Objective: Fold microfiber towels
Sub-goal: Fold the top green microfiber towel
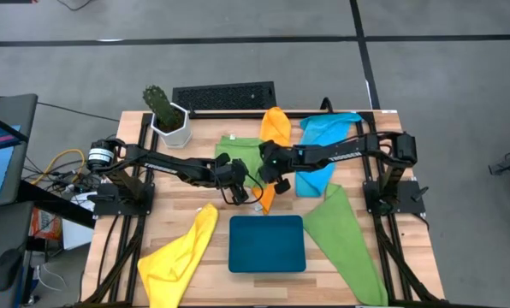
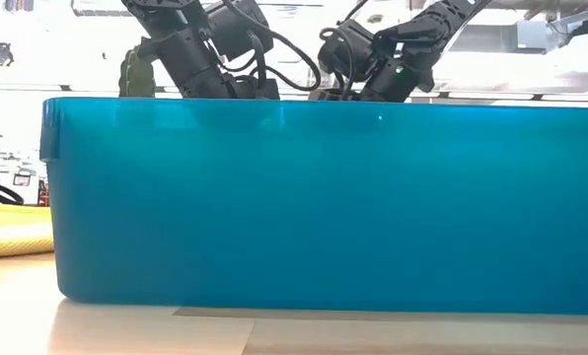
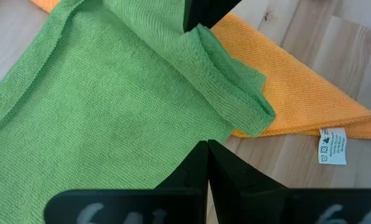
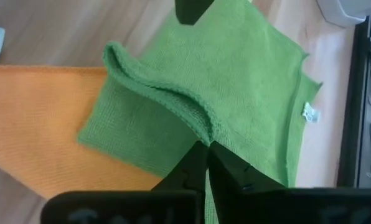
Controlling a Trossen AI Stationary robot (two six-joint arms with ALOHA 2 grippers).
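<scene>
Both hands meet mid-bench: the left hand (image 1: 236, 195) is shut and empty, and the right hand (image 1: 276, 178) pinches an edge of the green towel (image 3: 111, 112), which lies partly over the orange towel (image 4: 36, 118). To fold well, lift the pinched edge level, without snagging the orange one.

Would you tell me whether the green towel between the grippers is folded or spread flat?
Partly folded: the green towel has one edge ridged up, lying over the orange towel.

Low view: teal tray (image 2: 324, 197) is blocking nearly everything behind it; only a strip of yellow towel (image 2: 13, 240) beside the tray is showing. Orange towel's label (image 3: 332, 145) print is staying illegible.
</scene>
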